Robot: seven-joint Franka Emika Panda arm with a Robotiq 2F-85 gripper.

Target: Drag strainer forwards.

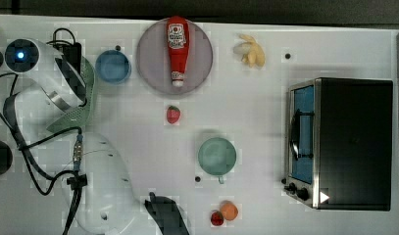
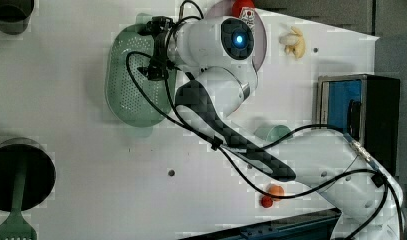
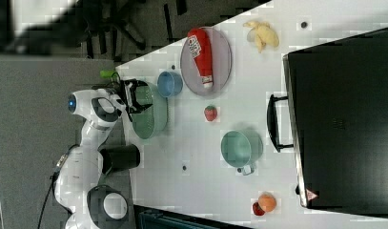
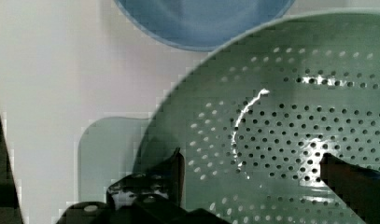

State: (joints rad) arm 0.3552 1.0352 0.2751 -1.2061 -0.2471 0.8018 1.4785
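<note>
Fingers (image 4: 169, 163) spread, straddling strainer (image 4: 290, 121) rim

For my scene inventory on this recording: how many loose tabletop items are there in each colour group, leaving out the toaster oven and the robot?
Green: 3, strainer, mug, spatula
Blue: 1, bowl
Red: 3, ketchup bottle, strawberry, small red fruit
Orange: 1, orange fruit
Yellow: 1, banana
Grey-purple: 1, plate
Black: 2, pots
Total: 12

Ketchup bottle (image 1: 177, 49) lying on grey plate (image 1: 149, 58), blue bowl (image 1: 112, 66) beside it, strawberry (image 1: 173, 114), teal mug (image 1: 216, 156), banana (image 1: 250, 51), toaster oven (image 1: 349, 142) at top view's right.
</note>
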